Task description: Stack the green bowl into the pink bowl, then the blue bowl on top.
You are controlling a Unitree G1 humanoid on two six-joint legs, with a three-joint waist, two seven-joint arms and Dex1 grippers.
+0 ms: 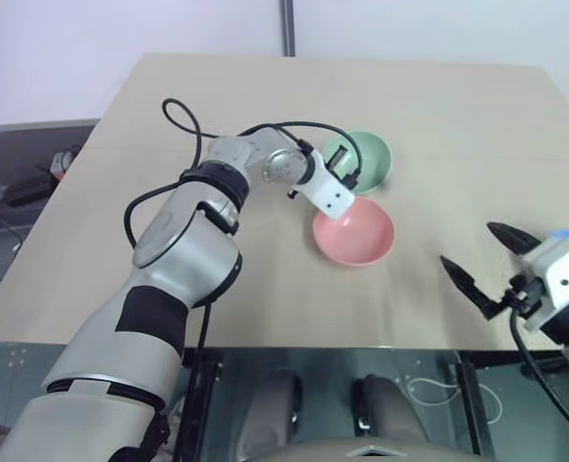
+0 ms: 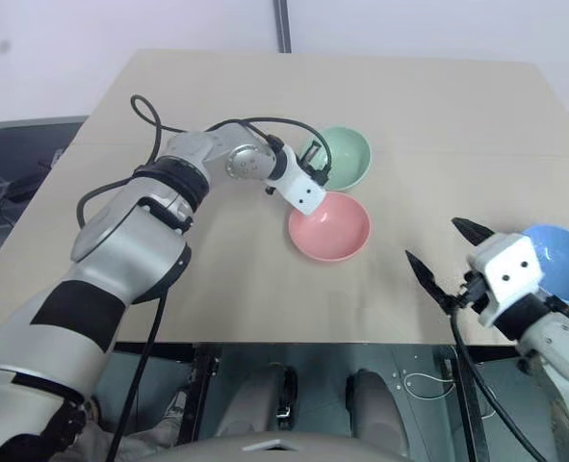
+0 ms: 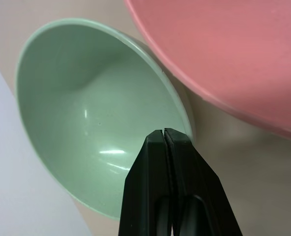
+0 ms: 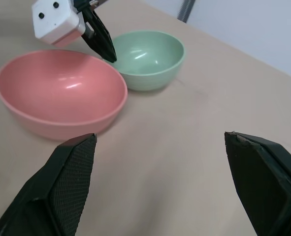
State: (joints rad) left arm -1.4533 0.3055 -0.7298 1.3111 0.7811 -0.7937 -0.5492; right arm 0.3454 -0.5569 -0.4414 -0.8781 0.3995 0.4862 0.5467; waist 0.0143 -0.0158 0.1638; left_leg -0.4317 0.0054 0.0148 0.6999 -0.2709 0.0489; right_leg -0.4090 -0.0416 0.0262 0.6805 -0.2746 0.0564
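Left pincer (image 4: 106, 51) closed at green bowl (image 1: 366, 159) near rim; pink bowl (image 1: 353, 234) just beside, toward robot. Right pincer (image 1: 484, 269) wide open, empty.

Left arm extended forward, wrist angled downward; left claw (image 4: 106, 49) fingers pressed together at the tips. Right arm held near the body, right claw (image 2: 443, 258) roughly level, fingers spread wide, holding nothing.
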